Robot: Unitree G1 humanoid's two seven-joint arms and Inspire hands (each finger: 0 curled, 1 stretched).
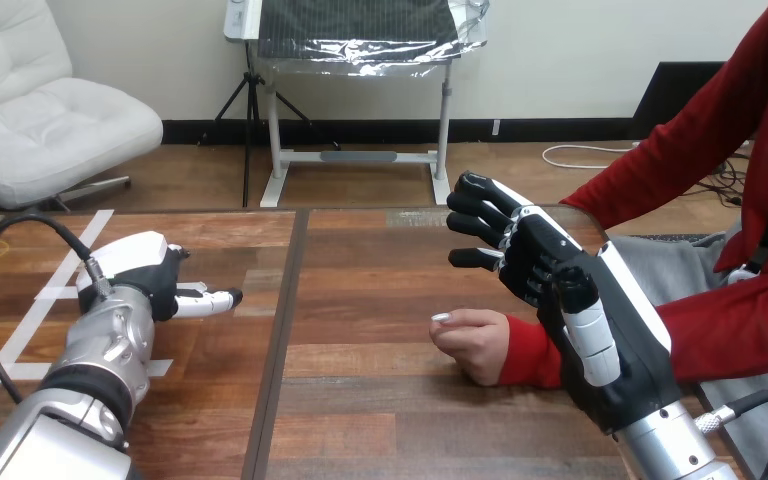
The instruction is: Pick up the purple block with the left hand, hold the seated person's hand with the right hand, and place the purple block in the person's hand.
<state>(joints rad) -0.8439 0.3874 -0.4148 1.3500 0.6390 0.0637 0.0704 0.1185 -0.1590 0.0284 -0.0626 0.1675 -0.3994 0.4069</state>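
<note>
My left hand (pixel 145 280) rests low over the left part of the wooden table (pixel 360 400), its white-shelled back turned up towards the camera. My right hand (pixel 545 275) is raised above the right part of the table, open, fingers spread and pointing up and left, with nothing in it. The person's hand (pixel 468 342), with a red sleeve, lies on the table as a loose fist, knuckles to the left. It sits just below and left of my right hand, and the two are apart.
White tape strips (pixel 55 290) mark the table at the far left beside my left arm. A dark seam (pixel 278 330) runs front to back between the two tabletops. The person's other red-sleeved arm (pixel 660 170) reaches in from the upper right.
</note>
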